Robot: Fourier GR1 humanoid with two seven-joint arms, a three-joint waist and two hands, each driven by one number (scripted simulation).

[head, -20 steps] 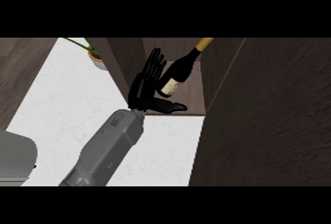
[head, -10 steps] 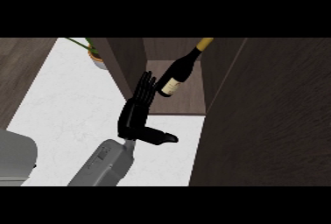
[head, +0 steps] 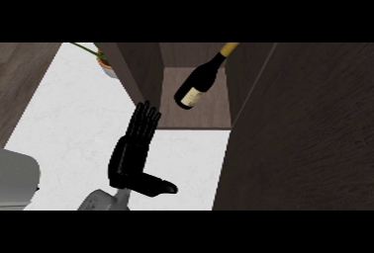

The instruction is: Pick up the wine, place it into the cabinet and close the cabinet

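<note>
Wine bottle (head: 199, 85) inside open cabinet (head: 193, 114); left hand (head: 131, 154) empty.
Bottle stands on the cabinet floor, neck leaning up-right. Left hand over the white tabletop (head: 70, 123), below-left of the bottle, apart from it; fingers (head: 145, 118) straight, thumb out, holding nothing. Cabinet door (head: 306, 138) open at right.

This looks to me like a home kitchen. Below my camera lies a white marbled counter (head: 73, 128), and a cabinet (head: 146, 69) of dark wood opens at its level, with the door (head: 306, 128) swung out at the right. Inside is a wine bottle (head: 199, 85) with a cream label. At the far end of the counter I see a small potted plant (head: 106, 66), and at the near left a grey appliance (head: 15, 180) that I cannot name.
</note>
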